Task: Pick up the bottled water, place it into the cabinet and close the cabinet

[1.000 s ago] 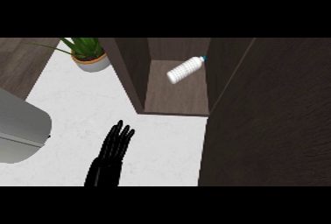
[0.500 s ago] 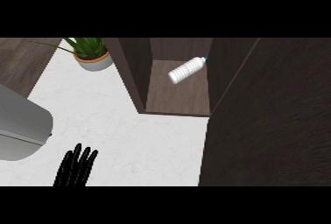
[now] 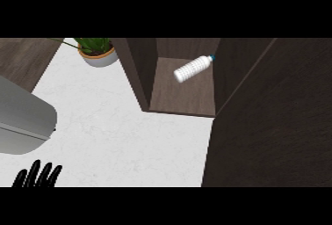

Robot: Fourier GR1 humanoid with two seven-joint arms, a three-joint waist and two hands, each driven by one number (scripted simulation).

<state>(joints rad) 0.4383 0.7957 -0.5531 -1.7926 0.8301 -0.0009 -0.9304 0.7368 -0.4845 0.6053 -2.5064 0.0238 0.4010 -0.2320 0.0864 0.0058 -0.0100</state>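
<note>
The bottled water (image 3: 193,69) lies on its side on the floor of the open dark-wood cabinet (image 3: 183,96), cap toward the back right. The cabinet door (image 3: 272,123) is a big dark panel swung out over the right of the view. My left hand (image 3: 37,176) shows only as black fingers at the lower left edge, pointing up and straight, far from the bottle. My right hand does not show.
A potted green plant (image 3: 97,52) stands at the back left of the white counter (image 3: 123,136). A grey rounded appliance (image 3: 23,118) fills the left edge. The cabinet's left wall (image 3: 137,74) juts toward me.
My left hand has drawn back down and to the left, from mid-counter to the lower left edge. The bottle lies still in the cabinet.
</note>
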